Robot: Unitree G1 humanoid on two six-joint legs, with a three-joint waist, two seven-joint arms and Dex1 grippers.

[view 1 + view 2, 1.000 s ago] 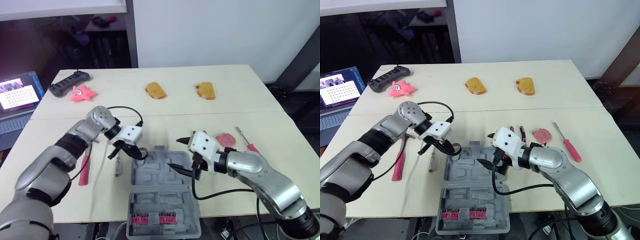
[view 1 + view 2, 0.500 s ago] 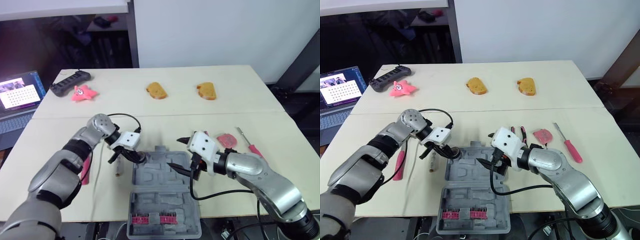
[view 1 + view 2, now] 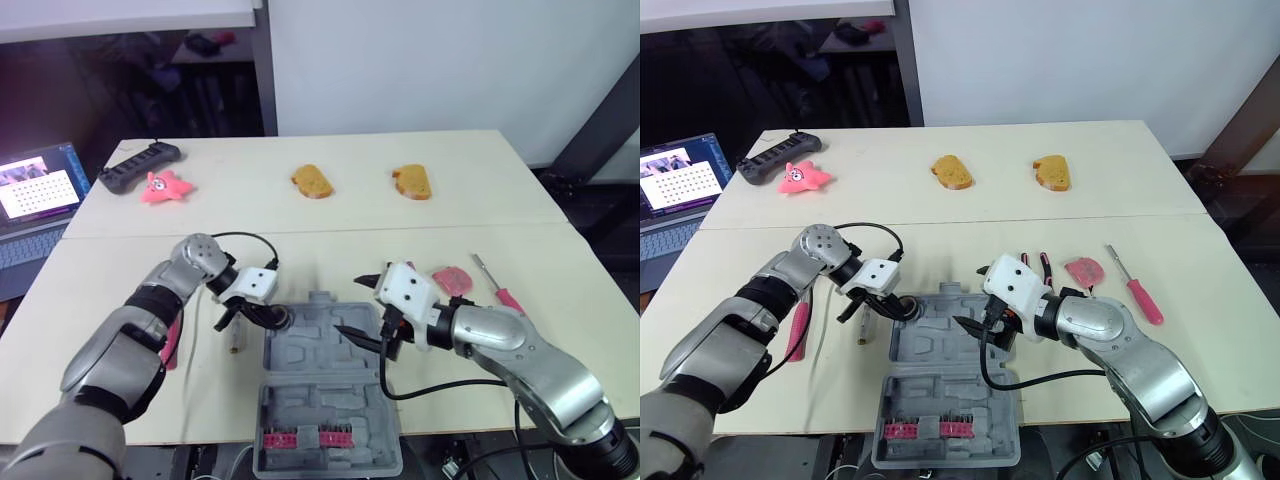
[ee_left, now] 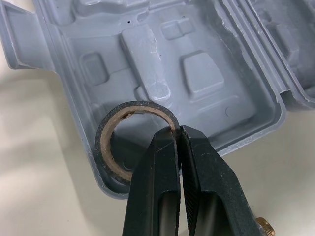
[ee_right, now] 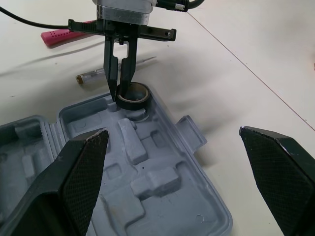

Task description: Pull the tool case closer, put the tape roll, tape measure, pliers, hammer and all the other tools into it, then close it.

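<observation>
Tape roll [image 5: 134,102]: we see a dark ring with a brown cardboard core, roughly flat at the far left corner of the case's far half. We cannot tell whether it rests on the plastic.
Left gripper [image 4: 176,132]: its jaws are pinched on the wall of the tape roll, one finger inside the ring and one outside. The arm reaches in from the left.
Tool case [image 3: 315,350]: grey, lying open near the table's near edge, between the two arms. The far half shows bare moulded recesses. The near half carries a row of pink bits [image 3: 305,437].
Right gripper [image 3: 350,307]: we see it over the right side of the case's far half with its jaws spread wide and nothing between them.
Small metal tool [image 3: 236,335]: on the table just left of the case, near the left gripper.
Hammer [image 3: 795,330]: pink handle, left of the small tool and partly under the left arm.
Pliers [image 3: 1035,262]: red handles, just far of the right gripper and right of the case.
Tape measure [image 3: 1085,270]: pink-red, right of the pliers.
Screwdriver [image 3: 1145,300]: pink handle, further right, apart from the tape measure.
Table [image 3: 450,215]: pale wood. On its far half we see two brown bread-like pieces [image 3: 311,181], a pink star toy [image 3: 162,187] and a black controller [image 3: 138,165].
Laptop [image 3: 35,190]: open, at the far left, beyond the table's edge.
</observation>
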